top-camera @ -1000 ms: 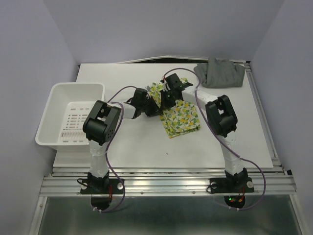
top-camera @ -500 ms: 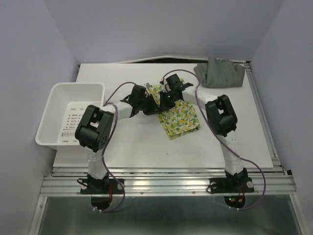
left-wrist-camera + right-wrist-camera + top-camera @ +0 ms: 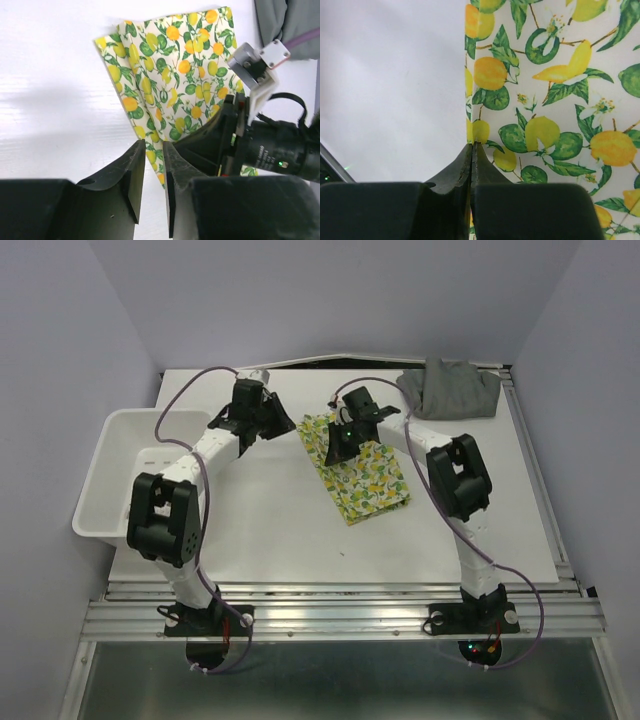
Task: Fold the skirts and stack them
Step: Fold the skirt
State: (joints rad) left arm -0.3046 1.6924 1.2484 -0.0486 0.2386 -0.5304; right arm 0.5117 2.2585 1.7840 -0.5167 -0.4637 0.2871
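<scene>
Top external view: the left gripper [image 3: 272, 418] has swung off the lemon-print skirt [image 3: 368, 478] and now hangs over bare table [image 3: 280, 535] toward the upper left of the frame. A second ago it was working side by side with the right gripper [image 3: 336, 444] at the cloth's left edge. The left wrist camera shows its fingers a sliver apart with nothing between them, and the printed fabric lies well beyond the tips.

The right gripper remains at the skirt's left edge, in the centre of the overhead frame. Its own camera shows the two fingers pressed flat together exactly where the fold meets the white table, apparently nipping the doubled cloth, though the layer between the pads is hard to make out.

The skirt lies as a slanted, roughly rectangular packet running from centre toward lower right, and its upper-left corner looks less settled than the rest.

The grey skirt [image 3: 450, 388] sits in a compact, folded packet at the upper right corner of the table, well apart from both arms. The white basket [image 3: 100, 475] stands at the left edge.

The left arm's release suggests that the fold on the printed skirt is nearly complete. The grey skirt has already been folded, but nothing is stacked.
</scene>
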